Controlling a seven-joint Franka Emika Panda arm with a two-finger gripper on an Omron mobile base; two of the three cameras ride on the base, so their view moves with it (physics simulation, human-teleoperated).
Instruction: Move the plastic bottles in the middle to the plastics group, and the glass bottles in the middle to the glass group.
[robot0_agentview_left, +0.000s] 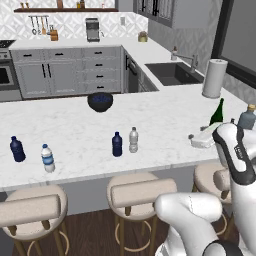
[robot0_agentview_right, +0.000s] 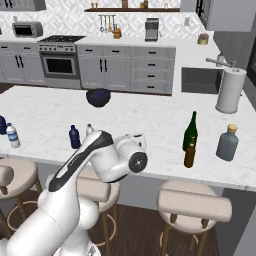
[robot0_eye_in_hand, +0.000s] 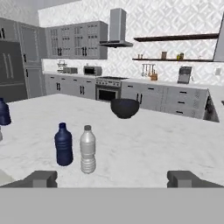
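Fingers (robot0_eye_in_hand: 43, 178) are held wide apart, and should be centred on the small navy plastic bottle (robot0_eye_in_hand: 64, 144) before being closed.

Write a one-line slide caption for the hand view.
Open pincer faces a navy bottle and a clear bottle standing side by side on the marble counter.

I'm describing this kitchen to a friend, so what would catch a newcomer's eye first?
Probably the pair of small bottles mid-counter, a dark navy plastic bottle beside a clear greyish plastic bottle, seen between the robot's open fingers. Behind them sits a dark round bowl. At the counter's right end, a tall dark green wine bottle stands behind a slim brown glass bottle.
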